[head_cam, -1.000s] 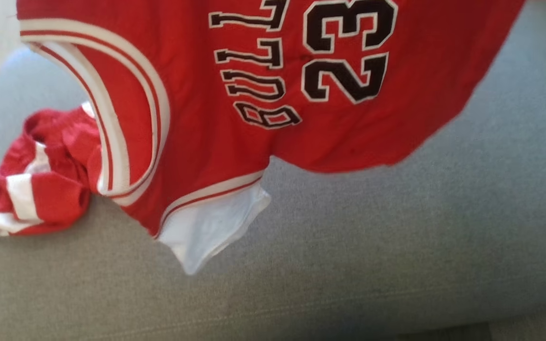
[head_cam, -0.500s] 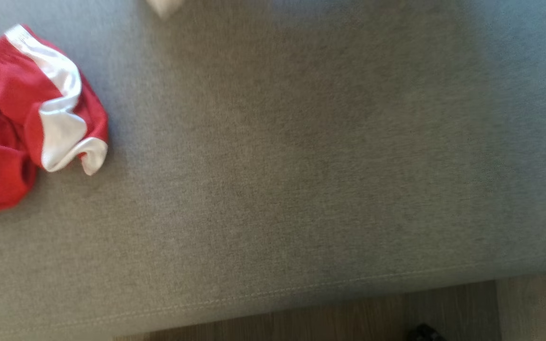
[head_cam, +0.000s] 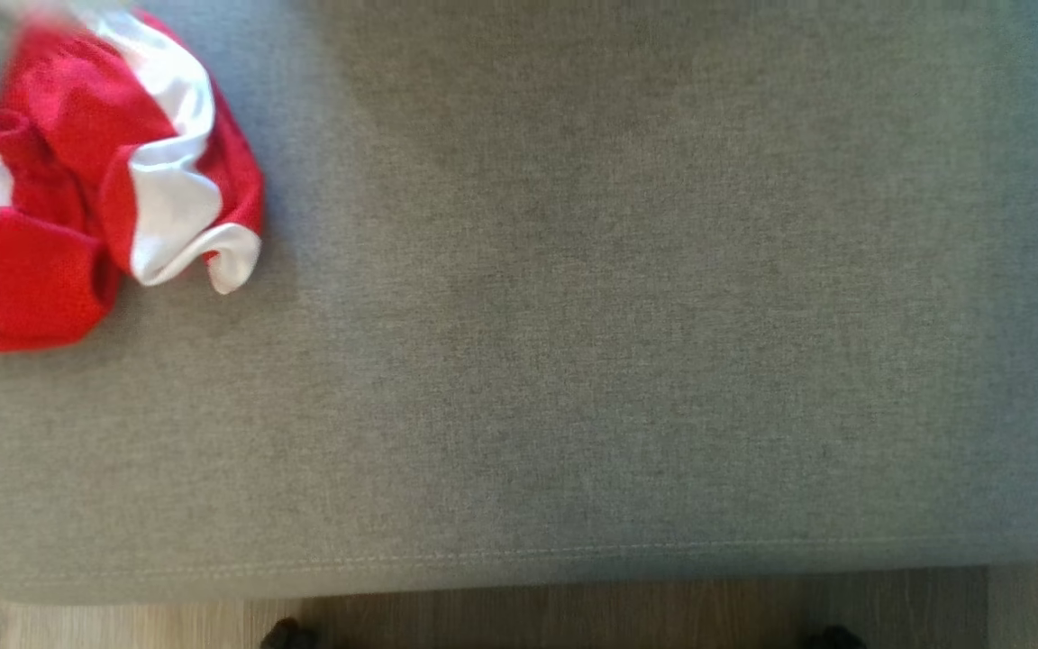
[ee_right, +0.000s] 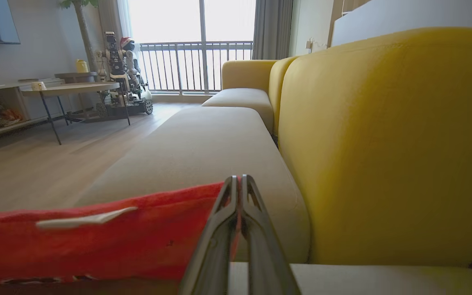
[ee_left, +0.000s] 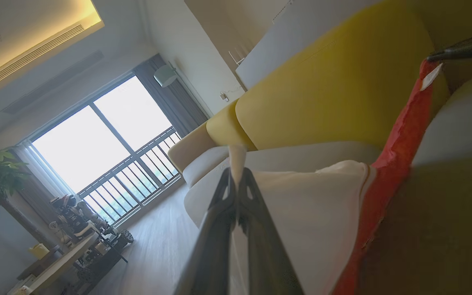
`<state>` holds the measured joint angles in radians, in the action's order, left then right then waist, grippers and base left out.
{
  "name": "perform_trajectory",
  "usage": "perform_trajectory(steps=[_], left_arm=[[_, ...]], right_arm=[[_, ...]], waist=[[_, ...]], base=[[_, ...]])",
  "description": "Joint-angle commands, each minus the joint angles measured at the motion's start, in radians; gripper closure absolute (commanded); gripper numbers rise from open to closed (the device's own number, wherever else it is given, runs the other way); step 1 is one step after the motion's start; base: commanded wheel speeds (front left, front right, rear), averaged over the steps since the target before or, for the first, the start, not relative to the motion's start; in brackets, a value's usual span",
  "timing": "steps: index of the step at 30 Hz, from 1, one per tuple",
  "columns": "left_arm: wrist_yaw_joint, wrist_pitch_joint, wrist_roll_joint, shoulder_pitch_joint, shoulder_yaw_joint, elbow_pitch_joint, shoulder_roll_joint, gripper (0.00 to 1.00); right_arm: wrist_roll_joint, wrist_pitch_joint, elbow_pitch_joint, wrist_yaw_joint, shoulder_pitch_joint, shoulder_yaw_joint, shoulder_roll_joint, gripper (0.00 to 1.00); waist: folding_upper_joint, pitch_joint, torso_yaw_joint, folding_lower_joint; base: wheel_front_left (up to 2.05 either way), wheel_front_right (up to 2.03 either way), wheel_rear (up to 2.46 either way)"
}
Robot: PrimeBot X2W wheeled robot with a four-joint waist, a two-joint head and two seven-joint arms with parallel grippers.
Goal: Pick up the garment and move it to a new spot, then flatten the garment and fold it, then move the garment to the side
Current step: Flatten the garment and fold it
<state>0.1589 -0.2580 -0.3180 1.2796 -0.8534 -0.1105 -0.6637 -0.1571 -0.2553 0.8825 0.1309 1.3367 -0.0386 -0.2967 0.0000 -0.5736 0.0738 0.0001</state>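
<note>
The red jersey of thin cloth with a white lining hangs in the air in front of the yellow upholstered back cushion, pulled into a nearly straight band between the two arms. The left gripper has its fingers pressed together on the white edge, and the right gripper has its fingers closed on the red edge. One second ago the head view looked straight at this jersey, with its black number and letters. Now that whole picture has shifted, so the camera has moved. It looks at the wide grey woven seat cushion of the sofa, at a strip of pale wooden floor below its seam, and at a second, crumpled red and white garment lying on the cushion at the upper left. This crumpled piece sits elsewhere in the picture than before, but I put that to the camera, not to the cloth. I judge that the lifting is done and the carry is in hand. The broad stretch of grey cushion to the right of the crumpled piece seems the place to lay the jersey down and flatten it.
</note>
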Motion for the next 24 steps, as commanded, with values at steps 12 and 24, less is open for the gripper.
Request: perform_trajectory(steps=[12, 24], left_arm=[[0.067, -0.004, -0.062, -0.703, 0.249, 0.168, -0.071, 1.00], [0.023, -0.004, -0.042, -1.151, 0.332, 0.214, 0.001, 1.00]], right_arm=[[-0.233, 0.125, -0.109, 0.000, -0.539, 0.082, -0.020, 1.00], [-0.264, 0.179, -0.293, 0.000, -0.906, -0.001, -0.016, 1.00]], waist=[[0.0000, 0.235, -0.026, -0.0001], [0.0000, 0.381, -0.049, -0.0001]], base=[[0.00, 0.00, 0.00], [0.00, 0.00, 0.00]])
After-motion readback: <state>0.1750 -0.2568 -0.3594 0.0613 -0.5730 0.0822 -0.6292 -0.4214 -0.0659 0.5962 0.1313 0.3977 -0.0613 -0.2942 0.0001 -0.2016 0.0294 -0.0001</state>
